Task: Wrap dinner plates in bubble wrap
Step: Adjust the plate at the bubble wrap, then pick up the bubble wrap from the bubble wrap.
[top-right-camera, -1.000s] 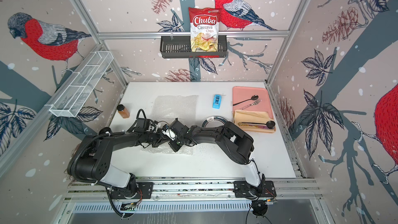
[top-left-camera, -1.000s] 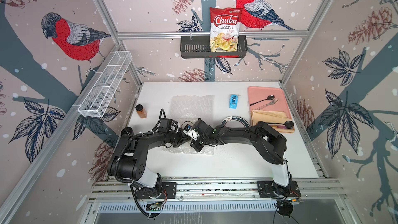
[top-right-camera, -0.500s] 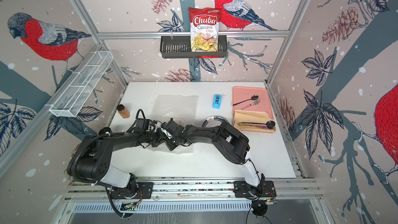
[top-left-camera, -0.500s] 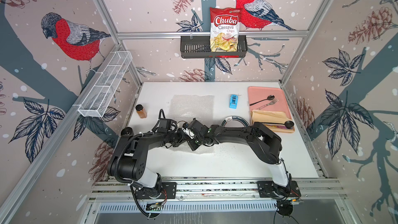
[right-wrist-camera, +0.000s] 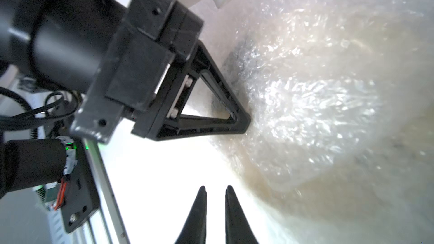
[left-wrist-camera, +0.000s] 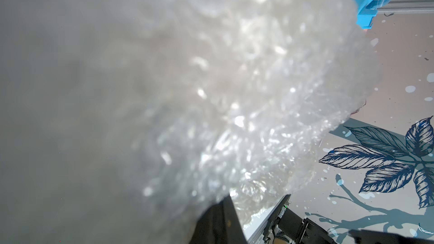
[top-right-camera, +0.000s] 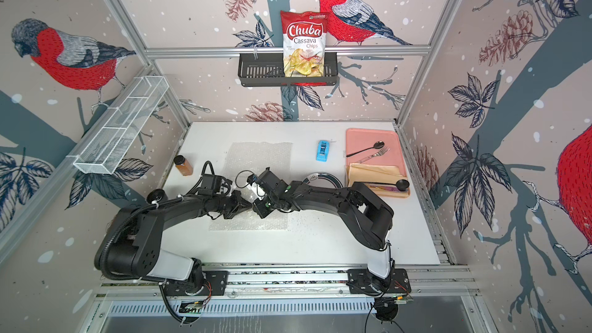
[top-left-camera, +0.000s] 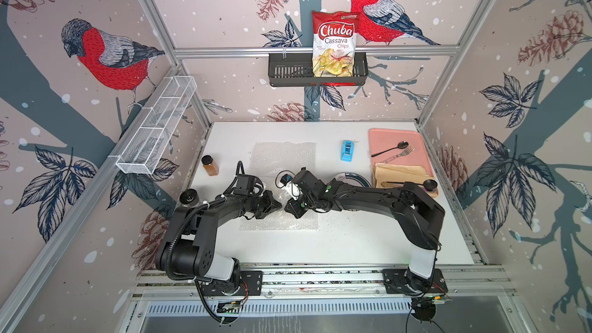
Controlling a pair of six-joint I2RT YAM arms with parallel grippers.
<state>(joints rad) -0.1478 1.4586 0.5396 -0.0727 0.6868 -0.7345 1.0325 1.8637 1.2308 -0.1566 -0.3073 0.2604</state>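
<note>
Bubble wrap (top-left-camera: 288, 224), clear, dimpled, crumpled rectangle at table (top-left-camera: 352, 245) centre, fold pinched in clamped left gripper (right-wrist-camera: 244, 123); right gripper (right-wrist-camera: 215, 187), black tapered jaws slightly parted, empty; round teal-rimmed plate (top-left-camera: 355, 177) at wrap's 3 o'clock.

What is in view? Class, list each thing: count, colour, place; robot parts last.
bubble wrap: one, clear, flat at back, folded over at centre
dinner plate: one showing, dark-rimmed, behind the right arm
tray: one, pink, back right
spoons: two, black, on tray and napkin
fork: one, silvery, on tray
napkin: one, tan, on tray
tape dispenser: one, blue, beside tray
jar: one, amber, left edge
chips bag: one, red-white, in black wall basket
wire rack: one, white, left wall
left pincer: one, black, shut on bubble wrap
right pincer: one, black, slightly open, empty
</note>
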